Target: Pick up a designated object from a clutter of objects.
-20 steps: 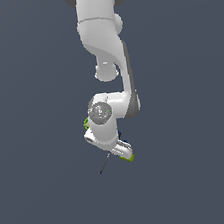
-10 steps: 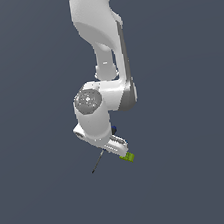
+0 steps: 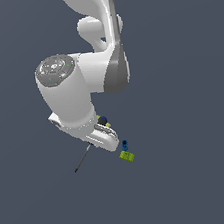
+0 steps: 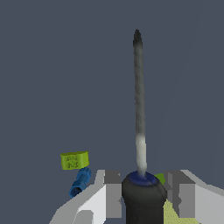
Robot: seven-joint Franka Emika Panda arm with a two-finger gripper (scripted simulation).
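The screwdriver sits between my fingers: in the wrist view its black handle [image 4: 143, 199] with a blue collar fills the gap, and the thin dark shaft [image 4: 139, 100] points away from the hand. My gripper [image 4: 146, 194] is shut on the handle. In the exterior view the shaft [image 3: 83, 160] sticks out from under the gripper [image 3: 103, 133] toward that view's left. The small blue peg [image 3: 124, 144] and the lime-green block [image 3: 127, 156] lie just to the exterior view's right of the hand. Both also show in the wrist view, the peg [image 4: 80, 183] and the block [image 4: 75, 160].
A pale yellow-green patch [image 4: 173, 214] and a bit of green [image 4: 160, 177] show beside one finger [image 4: 183, 194] in the wrist view; the arm hides the green cup-like thing in the exterior view. The ground is plain dark grey all round.
The arm looks much larger in the exterior view and has swung toward that view's left. The screwdriver shaft moved with the hand, while the peg and block stayed put.
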